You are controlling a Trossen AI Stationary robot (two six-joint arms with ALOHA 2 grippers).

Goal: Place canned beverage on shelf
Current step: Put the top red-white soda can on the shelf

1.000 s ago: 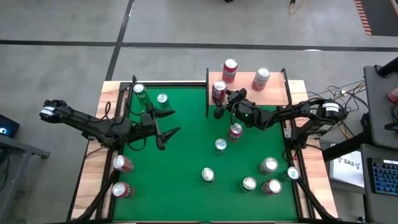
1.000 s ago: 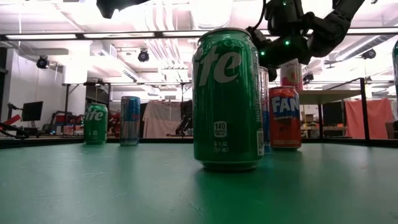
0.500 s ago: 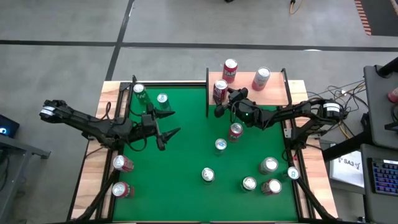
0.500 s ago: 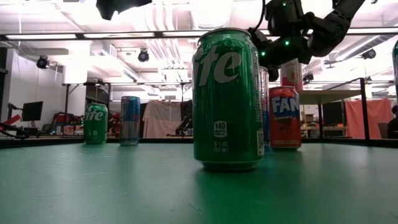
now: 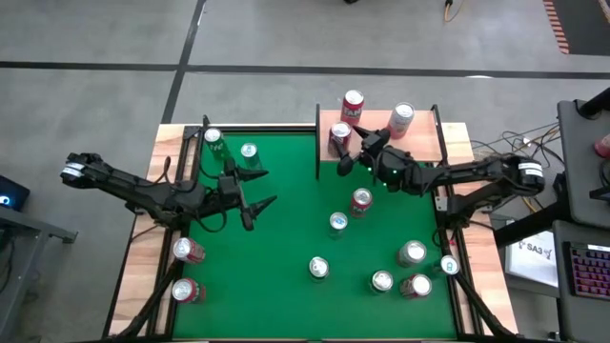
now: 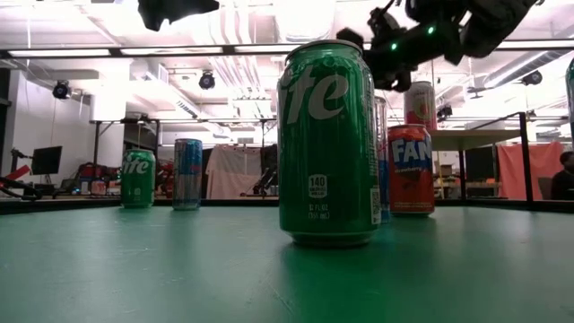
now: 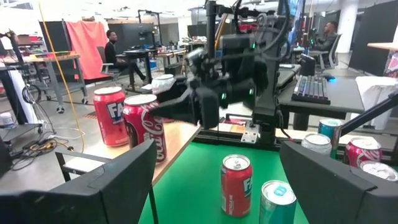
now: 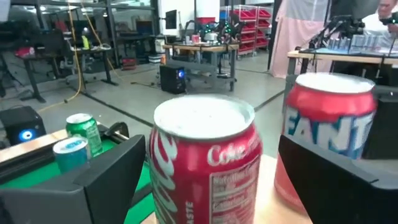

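A red Coke can (image 5: 338,135) (image 8: 205,162) stands upright on its base at the near left corner of the shelf (image 5: 419,143), a light-wood board on black posts at the table's far right. My right gripper (image 5: 355,152) is open just on the near-right side of this can. Its fingers (image 8: 93,180) stand on either side of the can, apart from it. A red Fanta can (image 5: 353,107) and one more can (image 5: 401,119) also stand on the shelf. My left gripper (image 5: 265,187) hangs open over the table's left half, with nothing between its fingers.
Several cans stand on the green tabletop: a red one (image 5: 360,200) and a silver-topped one (image 5: 337,222) close under my right arm, a group near the right front corner (image 5: 412,252), a green one and a blue-and-silver one at the far left (image 5: 212,138), and two at the left edge (image 5: 186,250).
My right gripper has risen and drawn back a little from the Coke can toward the table's right edge. The can stays upright on the shelf.
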